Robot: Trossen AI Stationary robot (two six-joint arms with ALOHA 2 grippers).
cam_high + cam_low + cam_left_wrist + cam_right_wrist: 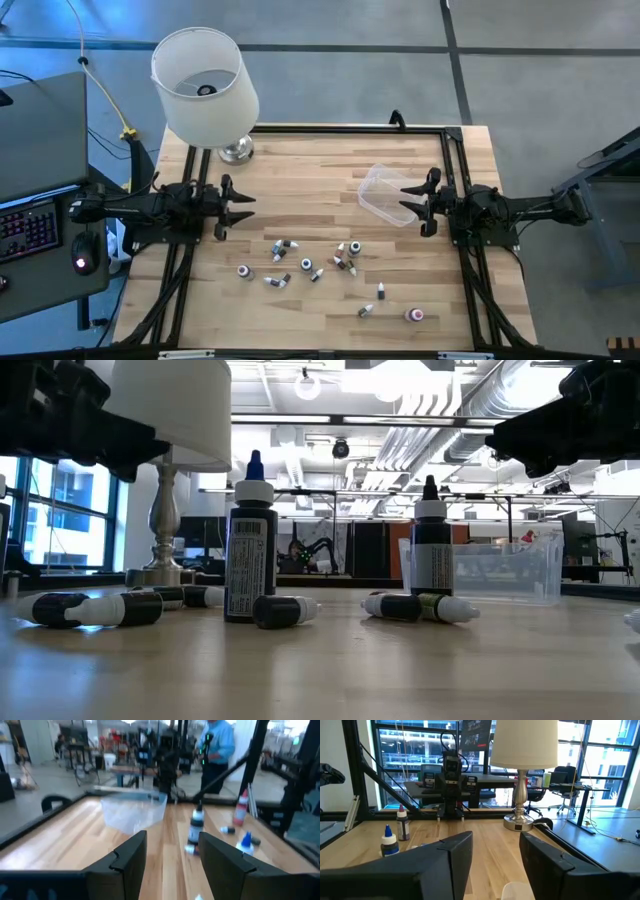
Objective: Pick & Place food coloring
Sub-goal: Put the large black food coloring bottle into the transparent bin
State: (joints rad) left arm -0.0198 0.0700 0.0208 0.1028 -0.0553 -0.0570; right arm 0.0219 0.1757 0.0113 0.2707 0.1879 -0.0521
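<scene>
Several tiny food coloring bottles (312,265) with dark bodies and pale caps are scattered over the near middle of the table, most lying on their sides, a few upright (250,550). My left gripper (243,204) hovers open at the table's left side, above the wood and left of the bottles. My right gripper (408,199) hovers open at the right side, over the right edge of the clear plastic tub (385,192). Neither touches anything. In the left wrist view the tub (134,810) and upright bottles (196,826) lie ahead of my open fingers.
A table lamp with a white shade (203,85) stands on its metal base (236,151) at the far left corner. A black frame (350,128) runs along the table's far edge and sides. Bare wood lies between the grippers, far of the bottles. A person (217,740) stands beyond the table.
</scene>
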